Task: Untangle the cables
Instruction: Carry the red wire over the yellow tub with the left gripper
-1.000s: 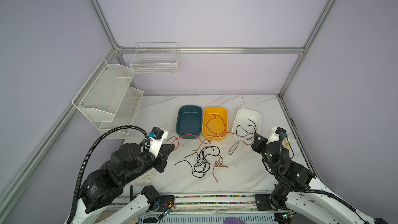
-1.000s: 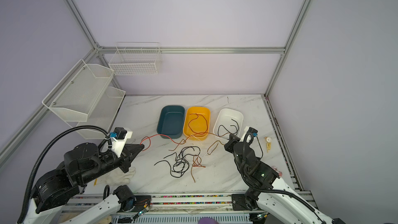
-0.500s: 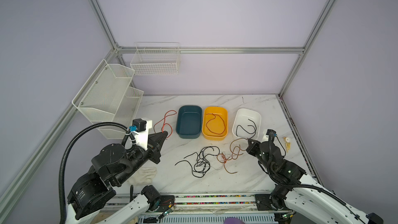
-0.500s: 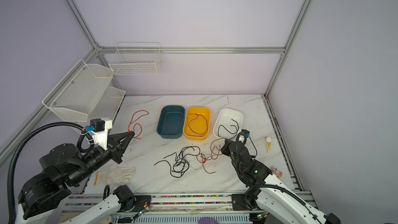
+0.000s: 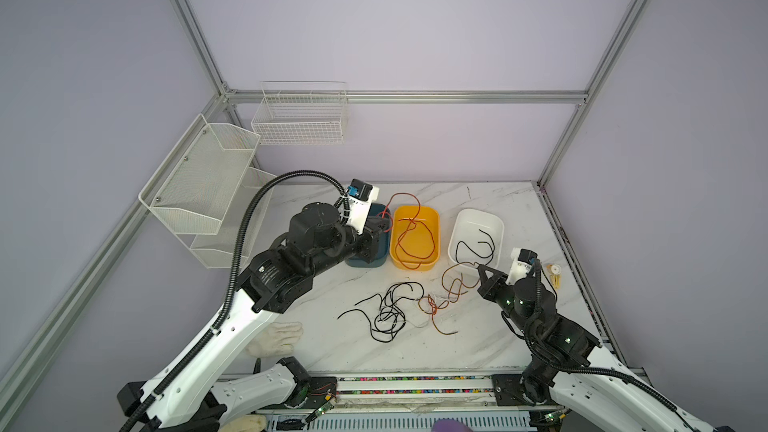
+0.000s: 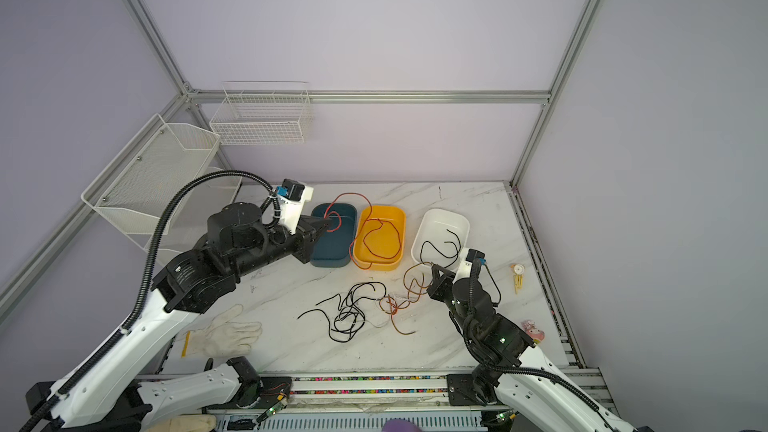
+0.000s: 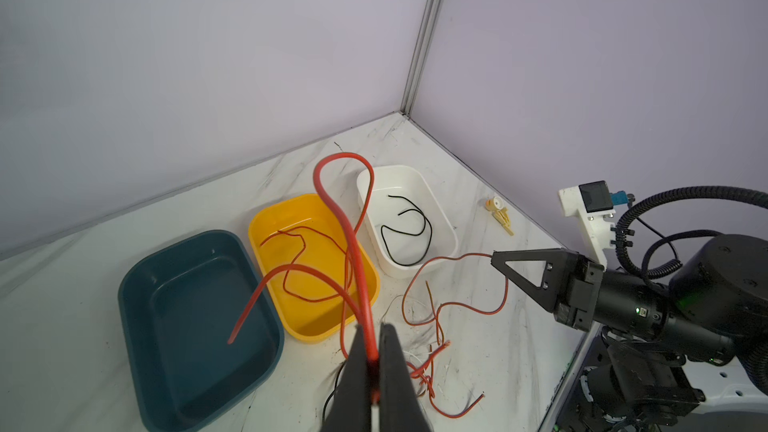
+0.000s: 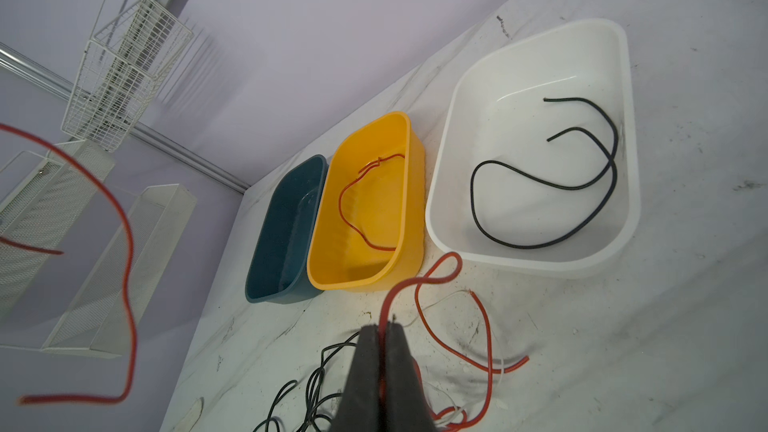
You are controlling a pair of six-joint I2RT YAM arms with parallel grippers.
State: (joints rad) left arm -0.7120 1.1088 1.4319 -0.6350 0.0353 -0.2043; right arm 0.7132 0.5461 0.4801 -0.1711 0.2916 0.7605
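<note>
Your left end effector (image 7: 375, 338) clamps a red cable (image 7: 348, 229) above the teal bin (image 7: 187, 292). Your right end effector (image 8: 384, 328) pinches a red-orange cable (image 8: 415, 280) knotted on the desk (image 5: 478, 338) beside the black cables (image 5: 388, 311). These look light, springy and slippery, so grip near a free end.

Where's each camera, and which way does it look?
Top views: high above the base, looking down at the table; left claw and right claw show.
Left wrist: on the left arm, looking past its claw, shut on a red cable, toward the tubs; right claw shows.
Right wrist: on the right arm, looking past its claw, shut on an orange cable, toward the tubs.
Shared: both wrist views show the white tub and its black cable.
</note>
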